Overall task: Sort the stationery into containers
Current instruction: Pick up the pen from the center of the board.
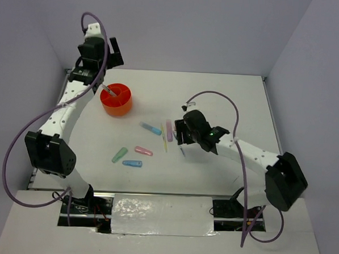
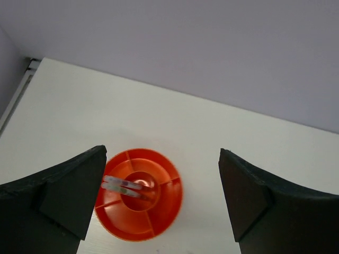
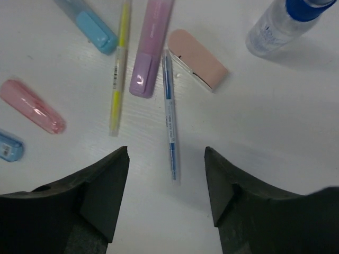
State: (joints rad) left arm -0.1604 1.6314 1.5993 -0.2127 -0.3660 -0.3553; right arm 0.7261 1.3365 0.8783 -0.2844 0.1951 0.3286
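Observation:
The round orange organizer [image 1: 117, 99] stands at the back left; in the left wrist view [image 2: 139, 193] two thin pens [image 2: 123, 186] lean out of its central ring. My left gripper [image 2: 161, 196] is open and empty above it. My right gripper [image 3: 167, 182] is open and empty just above the table, over the tip of a thin blue pen [image 3: 169, 114]. Ahead of it lie a yellow pen [image 3: 118, 69], a purple marker [image 3: 151, 47], a blue marker [image 3: 90, 24], a pink stapler [image 3: 197, 58], a clear blue-capped bottle [image 3: 280, 24] and a pink marker [image 3: 33, 106].
In the top view a green marker [image 1: 119, 154], a blue marker [image 1: 132, 164] and a pink marker [image 1: 143, 150] lie left of the right gripper [image 1: 182, 140]. Walls close the table at the back and both sides.

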